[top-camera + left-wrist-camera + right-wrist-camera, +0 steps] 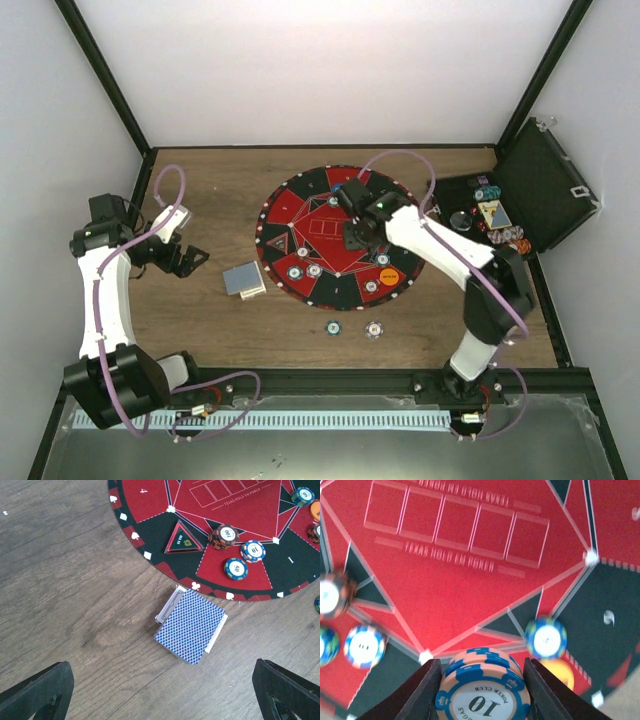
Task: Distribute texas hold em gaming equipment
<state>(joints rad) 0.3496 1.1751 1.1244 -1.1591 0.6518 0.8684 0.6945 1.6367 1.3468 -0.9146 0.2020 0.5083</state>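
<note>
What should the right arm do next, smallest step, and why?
Probably lower the right gripper and set the 10 chip down on the mat, then open. It is shut on the chip, which appears to hang above the red felt, beside a blue-white chip already lying there.

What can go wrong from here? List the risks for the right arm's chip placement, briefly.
1. The right gripper pinches the 10 chips, apparently a small stack, by their edges only. The lower ones could slip out before they are set down.
2. The blue chip and the orange button lie close beside the gripper. Lowering or opening there could knock them out of place.
</note>
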